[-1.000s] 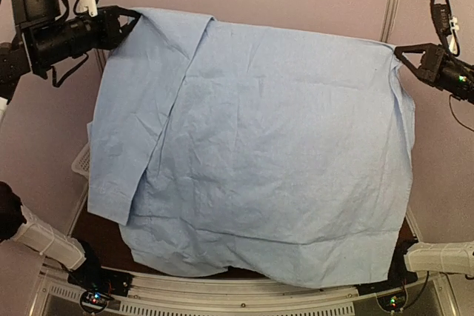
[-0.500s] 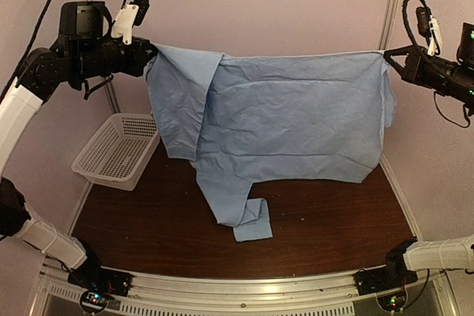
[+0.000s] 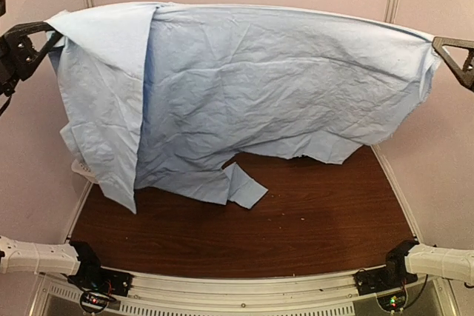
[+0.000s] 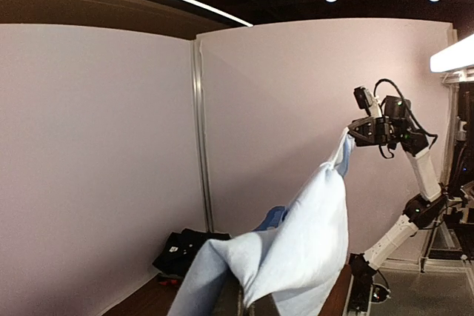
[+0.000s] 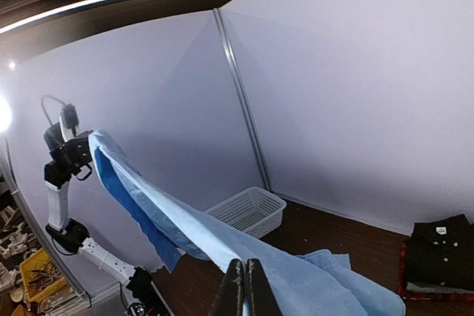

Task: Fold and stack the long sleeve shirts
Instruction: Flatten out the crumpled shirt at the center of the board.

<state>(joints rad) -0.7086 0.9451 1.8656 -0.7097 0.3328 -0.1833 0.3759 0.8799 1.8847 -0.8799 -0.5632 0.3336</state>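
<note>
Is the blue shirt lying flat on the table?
No, the left gripper and right gripper hold the blue shirt up in the air, stretched between them.

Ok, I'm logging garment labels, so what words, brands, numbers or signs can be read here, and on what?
No text can be read in any view.
On the black folded shirt: small pale marks at the collar, too small to read.
On the light blue shirt: no print or label shows.
On the white mesh basket: no marking shows.
</note>
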